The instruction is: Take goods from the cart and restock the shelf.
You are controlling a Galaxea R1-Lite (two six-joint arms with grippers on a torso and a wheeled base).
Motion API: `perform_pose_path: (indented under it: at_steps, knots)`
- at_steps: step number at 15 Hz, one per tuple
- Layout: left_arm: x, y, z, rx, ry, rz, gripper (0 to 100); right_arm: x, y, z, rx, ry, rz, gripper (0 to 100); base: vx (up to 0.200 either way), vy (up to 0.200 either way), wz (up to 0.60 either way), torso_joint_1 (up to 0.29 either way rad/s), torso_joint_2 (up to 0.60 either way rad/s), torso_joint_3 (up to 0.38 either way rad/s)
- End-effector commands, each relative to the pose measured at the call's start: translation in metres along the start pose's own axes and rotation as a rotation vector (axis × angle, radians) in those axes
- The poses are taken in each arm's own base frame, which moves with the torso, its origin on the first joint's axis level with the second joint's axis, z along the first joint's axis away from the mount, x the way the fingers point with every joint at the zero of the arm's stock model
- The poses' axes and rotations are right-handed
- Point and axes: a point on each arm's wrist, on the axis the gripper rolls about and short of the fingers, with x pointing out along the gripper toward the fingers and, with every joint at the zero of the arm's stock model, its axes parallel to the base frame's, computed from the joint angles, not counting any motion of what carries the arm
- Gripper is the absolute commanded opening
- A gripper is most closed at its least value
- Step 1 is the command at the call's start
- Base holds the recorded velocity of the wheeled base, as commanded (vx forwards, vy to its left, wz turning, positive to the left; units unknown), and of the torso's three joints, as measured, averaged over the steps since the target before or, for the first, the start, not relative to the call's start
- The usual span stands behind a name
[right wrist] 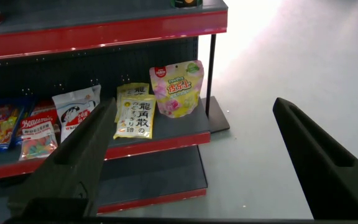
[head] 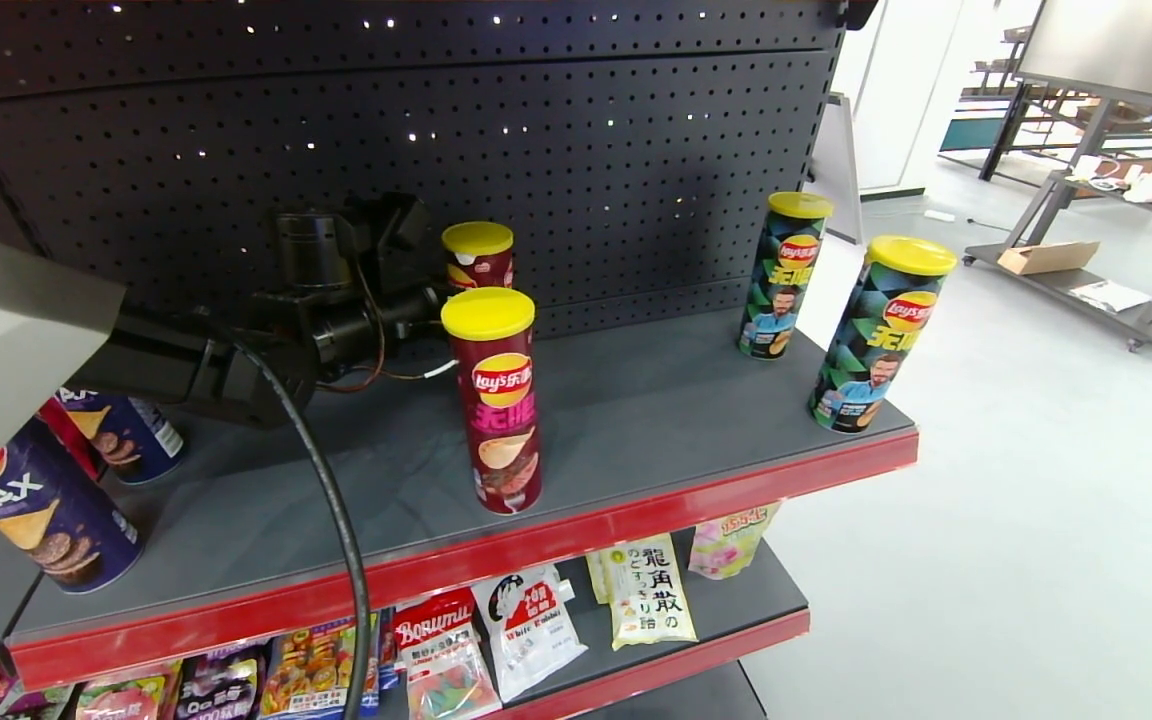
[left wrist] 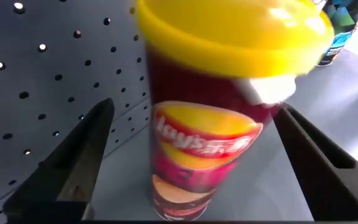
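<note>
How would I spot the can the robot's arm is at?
On the grey shelf with the red edge, two maroon chip cans with yellow lids stand near the middle. It is the rear can, by the pegboard, between the open fingers of the left gripper.

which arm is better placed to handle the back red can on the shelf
Left. Its hand is open, with the back can between its fingers, up against the pegboard. The right hand is open and empty, facing the lower shelf with the snack bags.
</note>
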Motion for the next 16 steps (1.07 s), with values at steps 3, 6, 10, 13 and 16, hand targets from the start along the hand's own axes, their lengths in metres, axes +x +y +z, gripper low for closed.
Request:
perform_pose_path:
  at_steps: [3, 6, 10, 13, 16]
  knots:
    - [-0.016, -0.001, 0.004, 0.000, 0.008, 0.009, 100, 0.000, 0.000, 0.000, 0.000, 0.001, 0.001, 100, 0.000, 0.000, 0.00, 0.000, 0.00, 0.000]
    - [-0.048, 0.004, -0.006, -0.018, 0.065, 0.043, 100, 0.000, 0.000, 0.000, 0.000, 0.001, 0.001, 100, 0.000, 0.000, 0.00, 0.000, 0.00, 0.000]
    - [-0.097, 0.008, -0.011, 0.012, 0.109, 0.086, 100, 0.000, 0.000, 0.000, 0.000, 0.001, 0.001, 100, 0.000, 0.000, 0.00, 0.000, 0.00, 0.000]
    - [-0.138, 0.005, -0.008, 0.052, 0.148, 0.117, 100, 0.000, 0.000, 0.000, 0.000, 0.001, 0.001, 100, 0.000, 0.000, 0.00, 0.000, 0.00, 0.000]
    - [-0.214, -0.020, 0.014, 0.047, 0.151, 0.116, 100, 0.000, 0.000, 0.000, 0.000, 0.001, 0.001, 100, 0.000, 0.000, 0.00, 0.000, 0.00, 0.000]
